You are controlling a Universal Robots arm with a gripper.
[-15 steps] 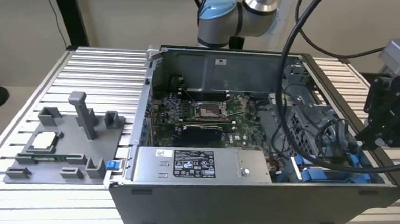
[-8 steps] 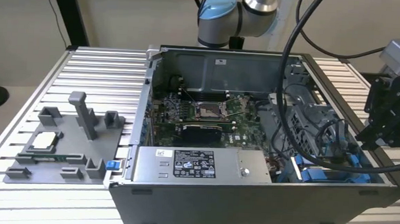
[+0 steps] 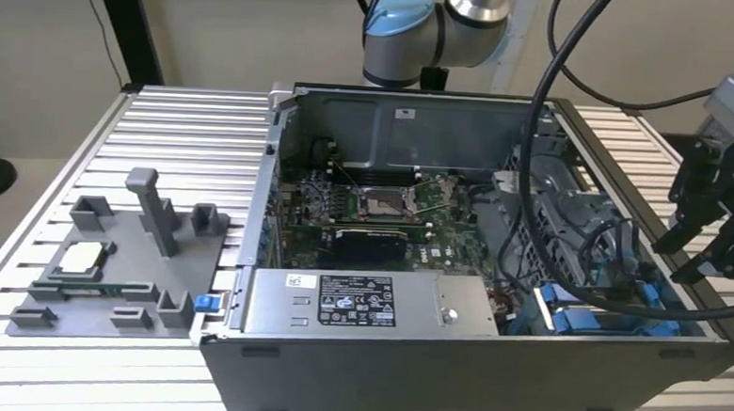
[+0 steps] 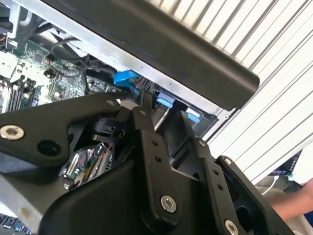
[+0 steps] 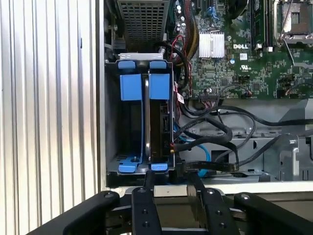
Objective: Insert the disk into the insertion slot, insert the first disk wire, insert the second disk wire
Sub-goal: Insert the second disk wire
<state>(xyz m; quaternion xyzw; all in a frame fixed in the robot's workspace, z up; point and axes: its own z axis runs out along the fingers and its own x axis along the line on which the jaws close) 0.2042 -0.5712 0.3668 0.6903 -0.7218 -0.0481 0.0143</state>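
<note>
My gripper (image 3: 698, 251) hangs open over the open computer case's side at the exterior view's right, nothing between its black fingers (image 5: 149, 191). Just beyond the fingertips lies the insertion slot (image 5: 111, 127), a grey metal bay with blue tabs at both ends, also seen in the exterior view (image 3: 587, 319). One compartment is dark and empty. In the other, a dark flat body in a blue carrier stands edge-on; it looks like the disk (image 5: 159, 87). Black wires (image 5: 215, 139) and a blue wire (image 5: 203, 152) run beside the bay. The second wrist view shows the gripper (image 4: 164, 122) spread above blue tabs (image 4: 126, 78).
A grey power-supply box (image 3: 355, 304) fills the case's front. The motherboard (image 3: 380, 206) lies behind it. A thick black cable (image 3: 538, 177) hangs across the case. A grey fixture tray (image 3: 112, 267) sits on the ribbed table (image 3: 182, 130). A person's hand (image 4: 298, 205) shows beside the table.
</note>
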